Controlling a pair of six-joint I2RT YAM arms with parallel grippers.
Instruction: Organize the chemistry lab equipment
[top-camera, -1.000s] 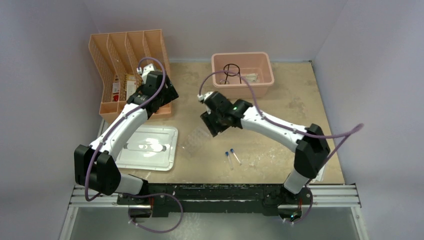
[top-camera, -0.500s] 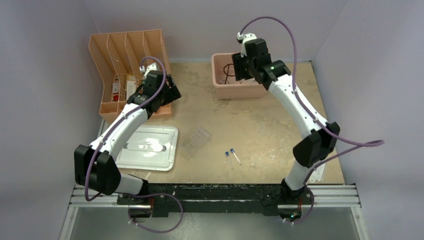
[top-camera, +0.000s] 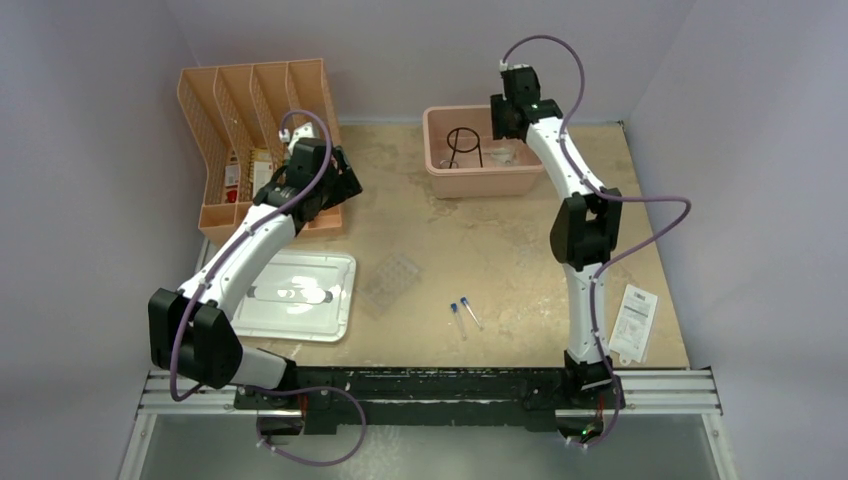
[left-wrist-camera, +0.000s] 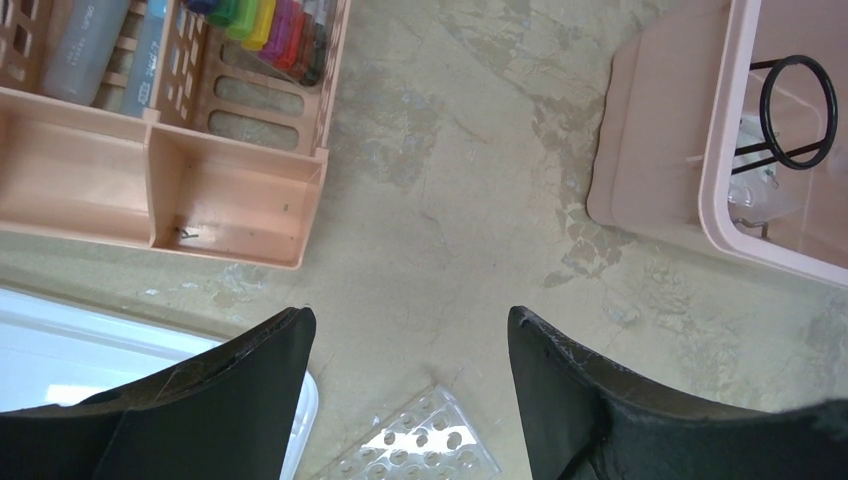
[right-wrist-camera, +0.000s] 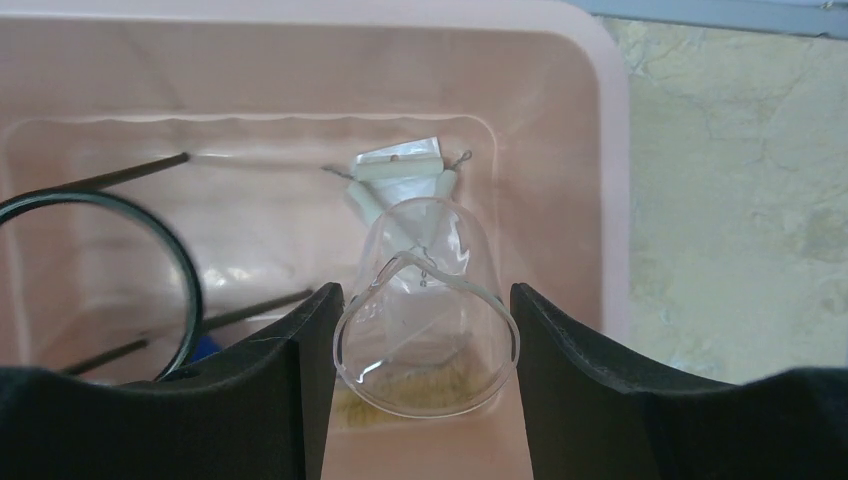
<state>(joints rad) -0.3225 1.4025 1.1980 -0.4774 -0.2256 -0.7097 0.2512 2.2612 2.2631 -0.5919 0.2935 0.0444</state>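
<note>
Blue-capped clear vials (top-camera: 462, 313) are laid on the table (top-camera: 500, 250) nearest the bases. Clear plastic tray (top-camera: 392, 278) just behind, cut off by the left wrist view's bottom edge. Left gripper (left-wrist-camera: 407, 330) is spread, nothing held. Farther back, small glass beaker (right-wrist-camera: 430, 350) is pinched by right gripper (right-wrist-camera: 422, 310) over pink bin (right-wrist-camera: 612, 200). Black wire ring tripod (top-camera: 463, 147) inside is cropped in the right wrist view; white items (right-wrist-camera: 400, 165) beneath can't be identified. Table is mottled tan, stained; walls (top-camera: 400, 50) pale lilac.
</note>
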